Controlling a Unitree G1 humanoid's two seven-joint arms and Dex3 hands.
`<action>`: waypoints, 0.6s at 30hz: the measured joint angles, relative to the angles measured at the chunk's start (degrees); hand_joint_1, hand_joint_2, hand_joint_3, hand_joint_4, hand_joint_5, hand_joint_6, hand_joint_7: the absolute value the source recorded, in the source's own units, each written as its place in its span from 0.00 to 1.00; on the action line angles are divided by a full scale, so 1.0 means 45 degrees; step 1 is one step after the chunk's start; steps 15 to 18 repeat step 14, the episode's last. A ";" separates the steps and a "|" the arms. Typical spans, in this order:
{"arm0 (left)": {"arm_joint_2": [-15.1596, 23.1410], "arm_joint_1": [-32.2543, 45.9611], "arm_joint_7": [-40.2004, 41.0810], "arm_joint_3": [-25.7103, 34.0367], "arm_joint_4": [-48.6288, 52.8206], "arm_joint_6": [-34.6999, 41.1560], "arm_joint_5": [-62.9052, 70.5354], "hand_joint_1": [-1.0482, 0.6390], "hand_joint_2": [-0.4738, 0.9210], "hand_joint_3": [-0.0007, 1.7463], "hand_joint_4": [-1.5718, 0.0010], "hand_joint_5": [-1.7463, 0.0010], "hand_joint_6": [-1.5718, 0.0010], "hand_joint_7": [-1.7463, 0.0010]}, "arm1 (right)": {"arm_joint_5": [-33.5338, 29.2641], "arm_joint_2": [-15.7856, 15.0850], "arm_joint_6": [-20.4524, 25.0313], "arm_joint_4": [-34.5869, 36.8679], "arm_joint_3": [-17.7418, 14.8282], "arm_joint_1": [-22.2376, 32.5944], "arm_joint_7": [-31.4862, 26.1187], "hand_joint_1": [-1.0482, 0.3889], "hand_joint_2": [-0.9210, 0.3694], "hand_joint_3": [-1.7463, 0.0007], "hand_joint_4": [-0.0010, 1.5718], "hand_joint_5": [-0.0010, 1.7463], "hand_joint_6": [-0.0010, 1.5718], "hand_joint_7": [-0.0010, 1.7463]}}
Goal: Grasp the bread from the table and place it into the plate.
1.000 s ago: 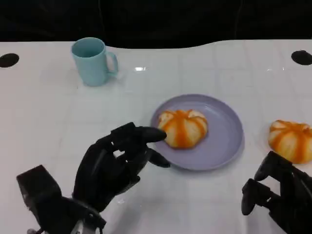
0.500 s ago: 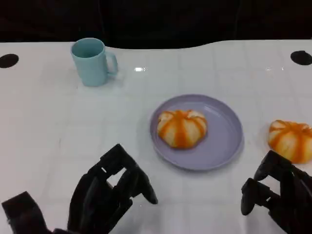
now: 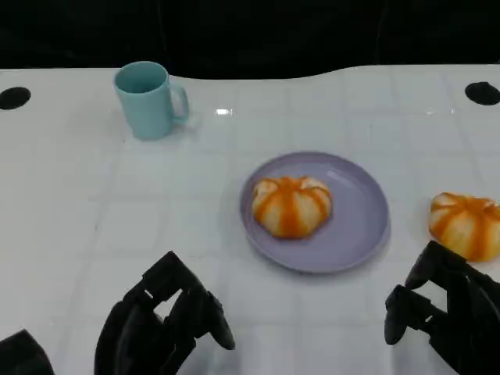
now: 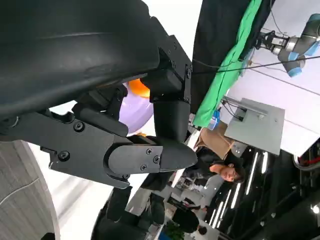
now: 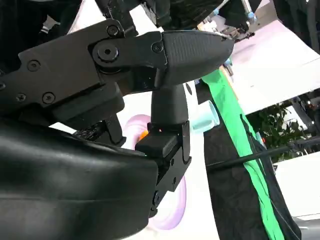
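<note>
Left hand (image 3: pixel 160 328) pulls back toward the near edge, fingers closed, empty. Round orange-striped bread roll (image 3: pixel 291 205) sits on lavender plate (image 3: pixel 361 234). Right hand (image 3: pixel 441 316) closed, empty.

L hand (image 3: pixel 160 328) pulled back from plate (image 3: pixel 367 226), now near table edge.
</note>
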 measured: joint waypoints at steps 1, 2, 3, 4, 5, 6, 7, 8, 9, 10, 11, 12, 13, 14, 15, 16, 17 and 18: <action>0.0007 -0.0040 -0.0003 0.0045 0.0112 -0.0047 0.0022 0.30 1.00 0.27 0.48 0.00 0.64 0.00 | 0.0002 0.0000 0.0000 0.0000 0.0000 0.0000 0.0001 0.31 0.00 0.79 0.48 1.00 0.38 0.92; 0.0013 -0.0088 -0.0007 0.0092 0.0246 -0.0076 0.0037 0.30 1.00 0.26 0.48 0.00 0.64 0.00 | 0.0005 0.0000 0.0000 0.0000 0.0000 0.0000 0.0001 0.31 0.00 0.79 0.48 1.00 0.38 0.92; 0.0013 -0.0125 -0.0023 0.0139 0.0340 -0.0113 0.0042 0.30 1.00 0.26 0.48 0.00 0.64 0.00 | 0.0006 0.0000 0.0000 0.0000 -0.0002 0.0000 0.0001 0.31 0.00 0.79 0.47 1.00 0.38 0.92; 0.0011 -0.0168 -0.0040 0.0181 0.0417 -0.0161 0.0043 0.29 1.00 0.26 0.48 0.00 0.64 0.00 | 0.0007 0.0000 0.0000 0.0000 -0.0002 0.0000 0.0001 0.31 0.00 0.79 0.47 1.00 0.38 0.92; 0.0010 -0.0207 -0.0058 0.0215 0.0460 -0.0194 0.0042 0.29 1.00 0.26 0.48 0.00 0.64 0.00 | 0.0007 0.0000 0.0000 0.0000 -0.0002 -0.0001 0.0002 0.31 0.00 0.79 0.48 1.00 0.38 0.92; 0.0004 -0.0245 -0.0083 0.0249 0.0482 -0.0210 0.0042 0.29 1.00 0.26 0.48 0.00 0.64 0.00 | 0.0007 0.0000 -0.0001 0.0000 -0.0002 -0.0002 0.0002 0.31 0.00 0.79 0.48 1.00 0.39 0.92; -0.0003 -0.0293 -0.0108 0.0278 0.0513 -0.0225 0.0041 0.29 1.00 0.26 0.48 0.00 0.64 0.00 | 0.0006 0.0000 -0.0001 0.0000 -0.0002 -0.0004 0.0002 0.31 0.00 0.79 0.48 1.00 0.39 0.92; -0.0009 -0.0333 -0.0118 0.0296 0.0543 -0.0236 0.0041 0.30 1.00 0.26 0.49 0.00 0.65 0.00 | 0.0006 0.0000 -0.0001 0.0000 -0.0002 -0.0006 0.0002 0.32 0.00 0.80 0.48 1.00 0.39 0.92; -0.0009 -0.0372 -0.0132 0.0310 0.0586 -0.0246 0.0041 0.30 1.00 0.27 0.49 0.00 0.65 0.00 | 0.0006 0.0000 -0.0001 0.0001 -0.0002 -0.0007 0.0000 0.32 0.00 0.81 0.48 1.00 0.39 0.92; -0.0005 -0.0399 -0.0140 0.0326 0.0622 -0.0253 0.0041 0.30 1.00 0.27 0.49 0.00 0.65 0.00 | 0.0006 0.0000 0.0000 0.0001 -0.0002 -0.0009 -0.0004 0.32 0.00 0.81 0.48 1.00 0.40 0.91; 0.0000 -0.0420 -0.0162 0.0341 0.0655 -0.0266 0.0042 0.29 1.00 0.27 0.49 0.00 0.65 0.00 | 0.0006 0.0000 0.0000 0.0001 -0.0004 -0.0011 -0.0013 0.32 0.00 0.81 0.48 1.00 0.40 0.91; 0.0014 -0.0438 -0.0209 0.0360 0.0679 -0.0274 0.0053 0.29 1.00 0.26 0.49 0.00 0.65 0.00 | 0.0006 0.0000 0.0001 0.0001 -0.0004 -0.0013 -0.0019 0.32 0.00 0.81 0.48 1.00 0.40 0.91; 0.0034 -0.0462 -0.0224 0.0380 0.0683 -0.0281 0.0064 0.29 1.00 0.26 0.49 0.00 0.65 0.00 | 0.0006 0.0000 0.0000 0.0001 -0.0003 -0.0017 -0.0020 0.32 0.00 0.81 0.48 1.00 0.40 0.91; 0.0045 -0.0501 -0.0226 0.0403 0.0683 -0.0313 0.0075 0.29 1.00 0.26 0.49 0.00 0.65 0.00 | 0.0006 0.0000 0.0000 0.0001 -0.0004 -0.0023 -0.0020 0.32 0.00 0.81 0.48 1.00 0.39 0.91; 0.0045 -0.0501 -0.0226 0.0403 0.0683 -0.0313 0.0075 0.29 1.00 0.26 0.49 0.00 0.65 0.00 | 0.0006 0.0000 0.0000 0.0001 -0.0004 -0.0023 -0.0020 0.32 0.00 0.81 0.48 1.00 0.39 0.91; 0.0045 -0.0501 -0.0226 0.0403 0.0683 -0.0313 0.0075 0.29 1.00 0.26 0.49 0.00 0.65 0.00 | 0.0006 0.0000 0.0000 0.0001 -0.0004 -0.0023 -0.0020 0.32 0.00 0.81 0.48 1.00 0.39 0.91; 0.0045 -0.0501 -0.0226 0.0403 0.0683 -0.0313 0.0075 0.29 1.00 0.26 0.49 0.00 0.65 0.00 | 0.0006 0.0000 0.0000 0.0001 -0.0004 -0.0023 -0.0020 0.32 0.00 0.81 0.48 1.00 0.39 0.91; 0.0045 -0.0501 -0.0226 0.0403 0.0683 -0.0313 0.0075 0.29 1.00 0.26 0.49 0.00 0.65 0.00 | 0.0006 0.0000 0.0000 0.0001 -0.0004 -0.0023 -0.0020 0.32 0.00 0.81 0.48 1.00 0.39 0.91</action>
